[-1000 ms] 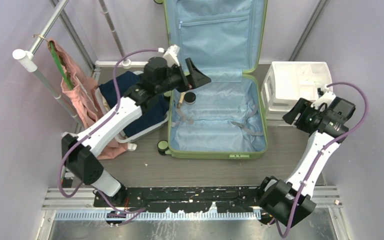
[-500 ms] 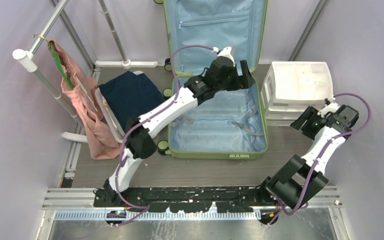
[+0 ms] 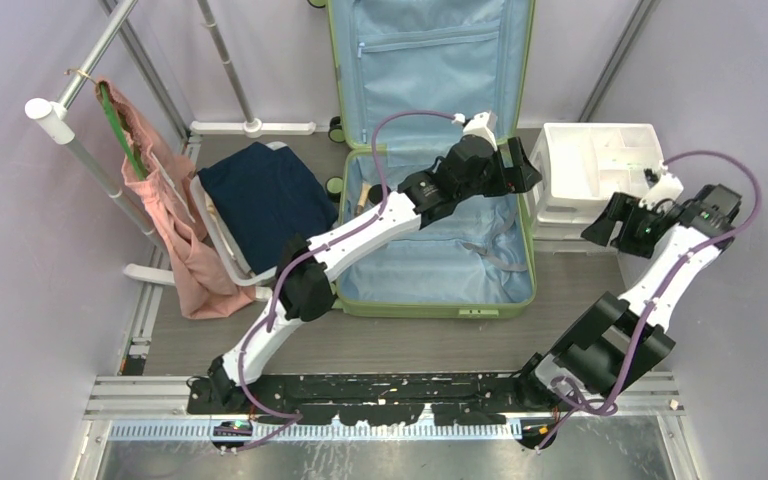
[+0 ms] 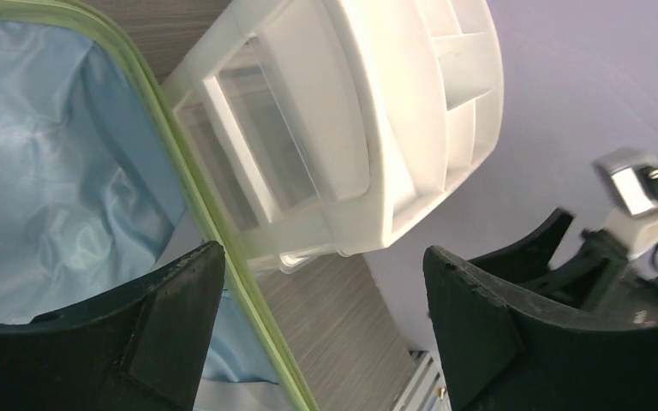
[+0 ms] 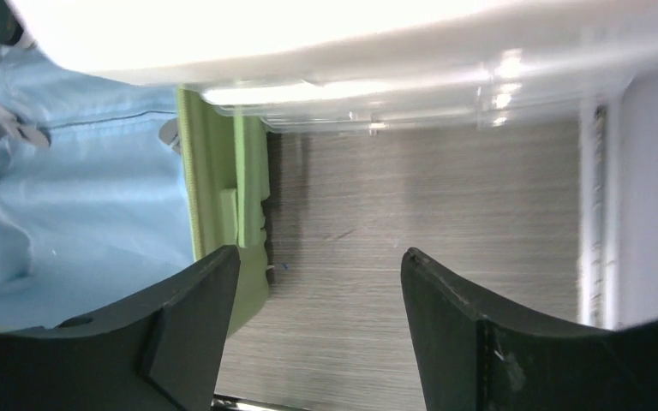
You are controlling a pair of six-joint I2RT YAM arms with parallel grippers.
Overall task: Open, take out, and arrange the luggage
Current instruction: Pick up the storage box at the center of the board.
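The light-green luggage (image 3: 430, 308) lies open on the table, its lid upright against the back wall, pale blue lining and straps showing. A small brownish item (image 3: 363, 193) lies at the left of its base. My left gripper (image 3: 523, 166) is open and empty over the luggage's right rim, next to the white drawer unit. In the left wrist view (image 4: 326, 265) the green rim (image 4: 214, 231) runs between the jaws. My right gripper (image 3: 602, 224) is open and empty, right of the luggage in front of the drawer unit. In the right wrist view (image 5: 321, 265) it is above bare table beside the green shell (image 5: 223, 180).
A white plastic drawer unit (image 3: 600, 160) stands right of the luggage, also in the left wrist view (image 4: 351, 128) and right wrist view (image 5: 351, 43). A white basket with a navy garment (image 3: 260, 195) sits on the left. A pink garment (image 3: 165, 200) hangs on a rack (image 3: 80, 100).
My left arm has swung from the basket side across the luggage to its right rim. My right gripper has drifted right and stayed open.
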